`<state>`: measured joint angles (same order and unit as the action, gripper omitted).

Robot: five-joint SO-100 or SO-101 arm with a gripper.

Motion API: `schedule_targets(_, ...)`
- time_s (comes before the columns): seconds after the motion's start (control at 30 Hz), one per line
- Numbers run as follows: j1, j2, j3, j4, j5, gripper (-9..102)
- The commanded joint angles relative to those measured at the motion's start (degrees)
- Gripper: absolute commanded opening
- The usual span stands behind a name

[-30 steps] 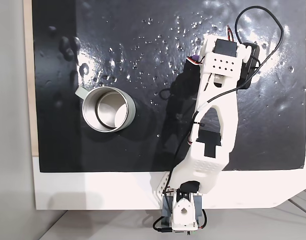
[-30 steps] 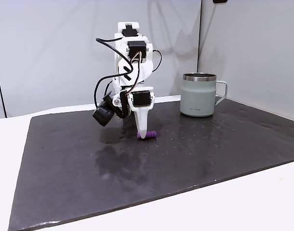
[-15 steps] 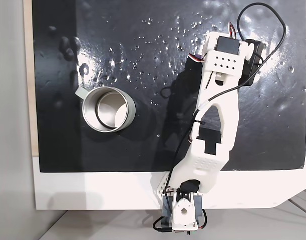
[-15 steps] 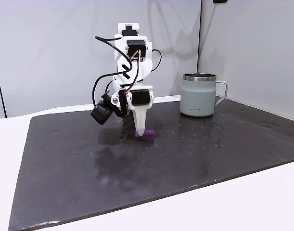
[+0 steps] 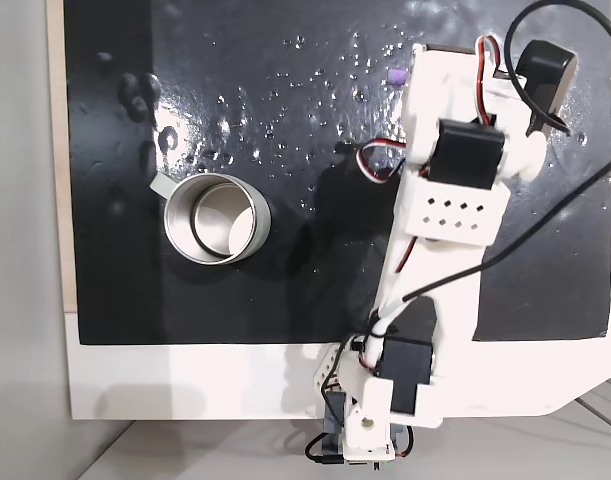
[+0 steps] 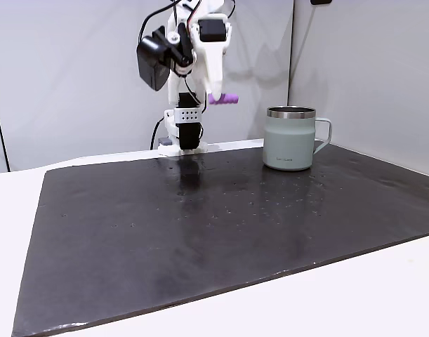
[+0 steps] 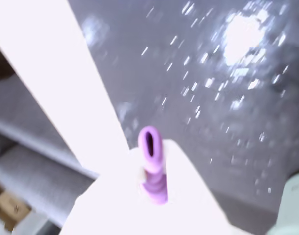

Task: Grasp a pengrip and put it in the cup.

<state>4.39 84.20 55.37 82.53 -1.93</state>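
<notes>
The purple ribbed pengrip [image 6: 225,99] hangs high above the black mat, lying crosswise and held by my gripper [image 6: 215,97], which is shut on it. From above, the pengrip [image 5: 396,75] pokes out just left of the white gripper [image 5: 406,78], near the mat's far edge. In the wrist view the pengrip [image 7: 153,164] sits between blurred white fingers [image 7: 188,186]. The silver cup [image 5: 261,226] stands upright on the mat, well left of the arm in that fixed view. In the other fixed view the cup [image 6: 291,140] is right of and below the gripper.
The black mat [image 6: 200,232] with glossy bumps covers most of the white table [image 5: 185,385]. The arm's base [image 5: 370,430] is at the table's near edge. A black round camera [image 6: 149,55] and loose cables ride on the wrist. Grey walls stand behind.
The arm has lifted from the mat to well above cup height, taking the pengrip up with it. The cup has not moved.
</notes>
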Motion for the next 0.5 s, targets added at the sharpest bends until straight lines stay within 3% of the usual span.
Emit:
schedule_targets(0.0, -3.3, 9.8, -1.9, 1.2, -1.7, 0)
schedule_targets(0.47, -31.6, 18.9, 6.9, 10.4, -5.3, 0)
